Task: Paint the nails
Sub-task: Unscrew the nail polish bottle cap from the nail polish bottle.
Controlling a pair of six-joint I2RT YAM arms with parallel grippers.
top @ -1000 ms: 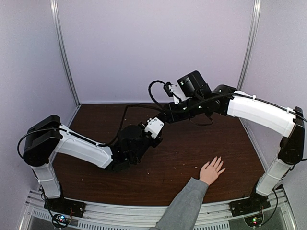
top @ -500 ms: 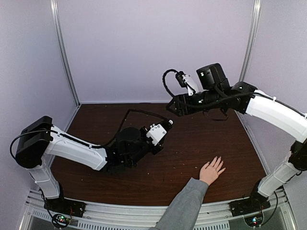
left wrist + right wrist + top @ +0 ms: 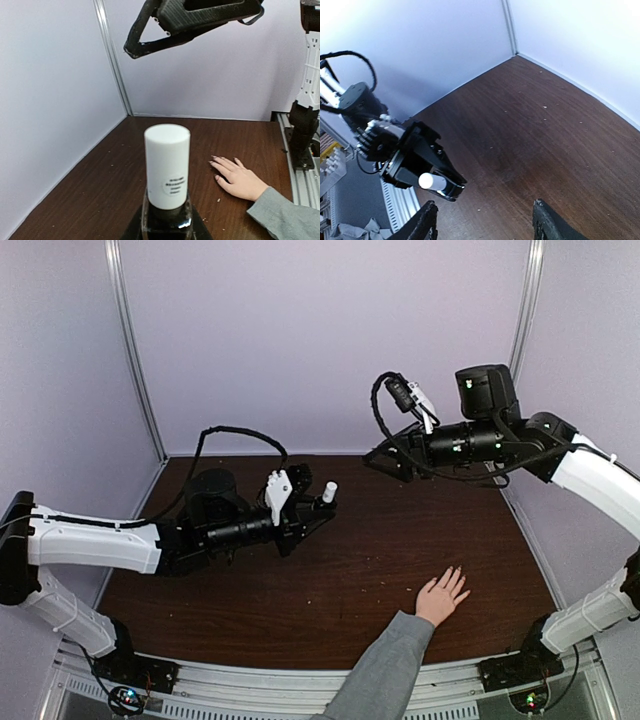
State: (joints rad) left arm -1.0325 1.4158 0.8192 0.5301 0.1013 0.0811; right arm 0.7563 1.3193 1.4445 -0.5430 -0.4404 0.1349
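A light-skinned hand [image 3: 443, 595] with a grey sleeve lies flat on the table at the front right, fingers spread. Its tiny pale nails [image 3: 216, 160] show in the left wrist view. My left gripper [image 3: 318, 512] is shut on a small dark polish bottle [image 3: 167, 172] with a white cap [image 3: 329, 491] and holds it above the table's middle left. The right wrist view also shows the bottle [image 3: 432, 181]. My right gripper [image 3: 385, 462] is open and empty, high in the air to the right of the bottle and well apart from it. Its fingers [image 3: 427, 220] stand wide apart.
The brown table [image 3: 400, 540] carries small pale specks. Pale walls with metal corner posts [image 3: 135, 350] enclose the left, back and right sides. The sleeve [image 3: 385, 670] crosses the front edge. An aluminium rail [image 3: 300, 175] runs along the near edge.
My left arm has raised the bottle a little. My right arm has moved right and upward, away from the bottle. The hand has stayed still.
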